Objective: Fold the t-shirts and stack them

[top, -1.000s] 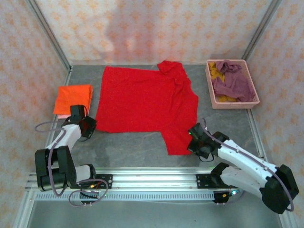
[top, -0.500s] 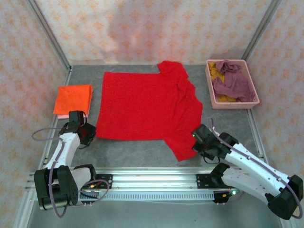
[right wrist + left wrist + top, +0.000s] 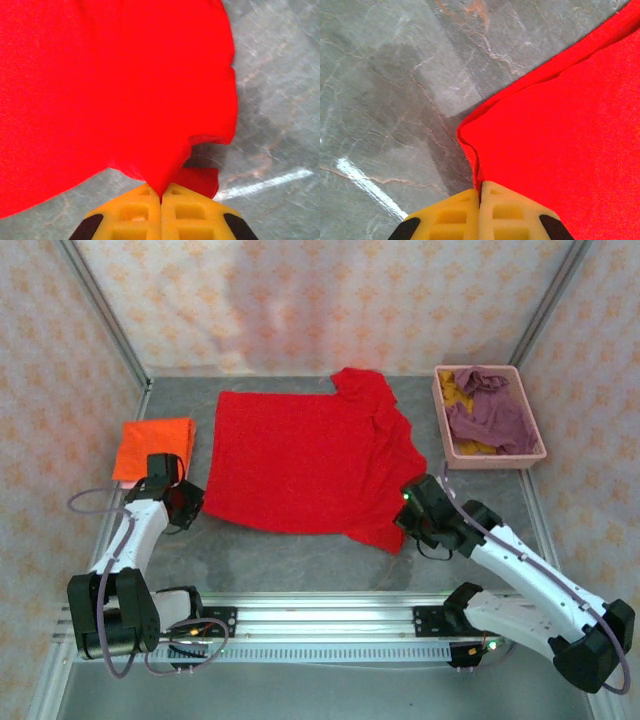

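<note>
Top external view: the red t-shirt lies spread out in the middle of the frame on the grey table. One bunched part of it reaches toward the upper edge of the table. The left gripper sits at the shirt's lower left corner and the right gripper at its lower right corner, where the cloth is wrinkled and a little folded. From this height I cannot see how the jaws stand.

The wrist views show this better. In the left wrist view the left gripper has its two yellow pads pressed together, and the hem of the red t-shirt runs into the seam between them, so it is pinching the corner. The rest of the cloth fills the right side of that frame, with bare table at the upper left. In the right wrist view the right gripper is also pressed together, pinching a point of red cloth. A small flap hangs just to the right of it, casting a shadow on the table.

The overhead view also shows the other shirts. A folded orange t-shirt lies at the left, just above the left gripper. At the upper right, a pink basket holds a crumpled mauve t-shirt on top of a mustard yellow t-shirt.
</note>
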